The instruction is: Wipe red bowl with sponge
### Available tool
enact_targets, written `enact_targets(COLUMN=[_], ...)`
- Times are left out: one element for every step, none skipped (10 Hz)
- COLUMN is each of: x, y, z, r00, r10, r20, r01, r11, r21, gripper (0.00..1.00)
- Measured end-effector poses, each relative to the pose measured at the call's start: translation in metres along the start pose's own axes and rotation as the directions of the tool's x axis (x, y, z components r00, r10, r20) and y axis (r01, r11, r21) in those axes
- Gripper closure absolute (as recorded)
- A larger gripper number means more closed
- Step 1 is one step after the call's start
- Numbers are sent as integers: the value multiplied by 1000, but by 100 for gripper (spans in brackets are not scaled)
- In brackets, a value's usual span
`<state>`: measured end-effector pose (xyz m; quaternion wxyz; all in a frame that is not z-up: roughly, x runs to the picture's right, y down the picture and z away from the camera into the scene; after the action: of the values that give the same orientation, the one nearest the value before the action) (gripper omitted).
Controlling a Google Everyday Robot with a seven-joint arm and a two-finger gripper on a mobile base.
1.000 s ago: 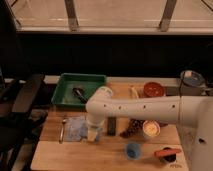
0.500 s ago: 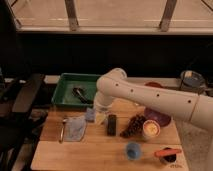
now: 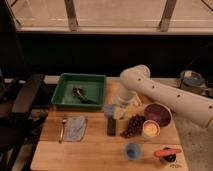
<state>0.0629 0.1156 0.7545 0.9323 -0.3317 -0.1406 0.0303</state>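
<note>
My gripper (image 3: 119, 106) hangs from the white arm over the middle of the wooden board (image 3: 95, 150), just left of the purple dish (image 3: 158, 114). It is shut on the sponge (image 3: 110, 110), whose light blue face points left and yellow face right, held a little above the board. The red bowl does not show; the arm covers the back right of the board.
A green tray (image 3: 65, 82) with a dark utensil sits at the back left. A pale-blue cloth (image 3: 76, 127) and a fork (image 3: 62, 131) lie left. A dark block (image 3: 111, 126), grapes (image 3: 134, 125), a white cup (image 3: 150, 129), a blue cup (image 3: 132, 149) and an orange item (image 3: 165, 152) stand in front. A black chair (image 3: 20, 100) is left.
The arm has swung to the right across the board. The gripper and the sponge have moved right with it, from near the cloth toward the purple dish. The arm now covers the red bowl.
</note>
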Motion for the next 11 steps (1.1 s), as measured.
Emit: enact_targets(x=[-1, -2, 0, 0, -1, 2, 12, 25, 45, 62, 90], y=[0, 0, 0, 0, 0, -4, -12, -23, -36, -45, -59], z=[0, 0, 0, 0, 1, 1, 0, -1, -3, -6, -10], r00=[1000, 1000, 1000, 1000, 1000, 1000, 998, 994, 988, 981, 969], r10=[-1, -3, 0, 0, -1, 26, 67, 110, 157, 194, 247], r20=[1, 1, 0, 0, -1, -3, -3, 0, 2, 2, -3], r01=[1, 3, 0, 0, 1, -26, -67, -110, -157, -193, -245], r11=[1000, 1000, 1000, 1000, 1000, 1000, 997, 993, 985, 978, 964], r21=[-1, -1, 0, 0, 0, 15, 32, 49, 68, 83, 103], gripper=[100, 100, 100, 100, 100, 100, 100, 100, 100, 100, 100])
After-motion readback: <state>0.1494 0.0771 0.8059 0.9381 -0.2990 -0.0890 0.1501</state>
